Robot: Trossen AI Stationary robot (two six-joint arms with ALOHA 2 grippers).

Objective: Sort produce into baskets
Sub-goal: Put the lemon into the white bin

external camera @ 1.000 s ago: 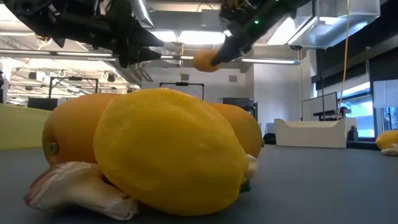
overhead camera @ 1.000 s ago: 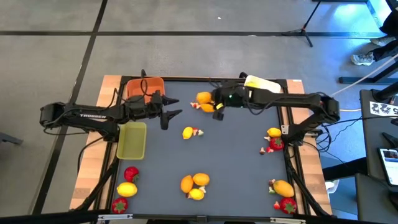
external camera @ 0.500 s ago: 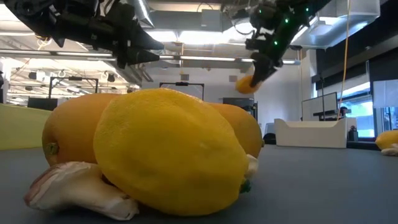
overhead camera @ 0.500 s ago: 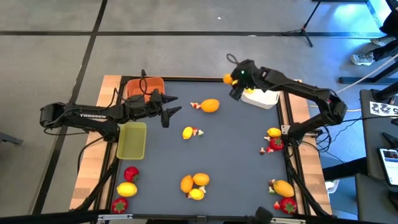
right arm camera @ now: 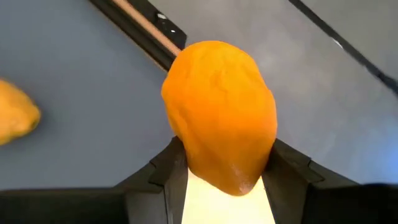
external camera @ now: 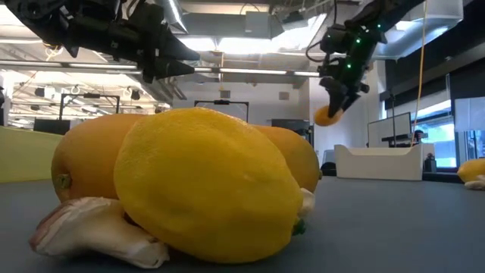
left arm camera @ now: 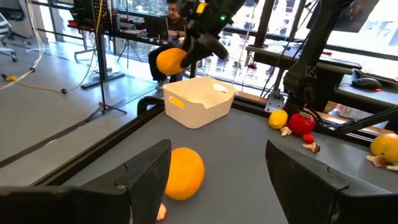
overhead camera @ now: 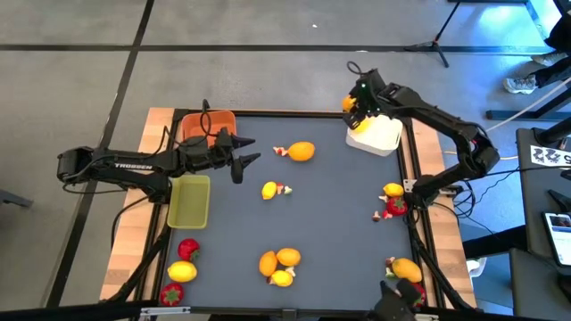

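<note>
Fingers [right arm camera: 163, 168] of the right gripper [overhead camera: 352, 104] are clamped on either side of an orange fruit [right arm camera: 219, 115], held in the air at the far edge of the white basket [overhead camera: 375, 135], which sits in the far right corner of the table [overhead camera: 339, 223]. In the left wrist view the same fruit [left arm camera: 170, 61] hangs just above that basket's rim [left arm camera: 199, 99]. The left gripper [overhead camera: 244, 159] hovers over the far left part of the table with its fingers spread wide and nothing between them, beside the orange basket [overhead camera: 207, 127] and near the yellow-green basket [overhead camera: 189, 201]. A second orange fruit [overhead camera: 302, 151] lies on the table between the two grippers, with a small pale-and-red bit [overhead camera: 279, 151] just beside it. Other produce is scattered well apart: a lemon [overhead camera: 269, 190] near the centre, a cluster of three citrus fruits [overhead camera: 280, 264] at the near edge, strawberries and a lemon [overhead camera: 182, 271] at the near left, and further pieces along the right side [overhead camera: 393, 198].
</note>
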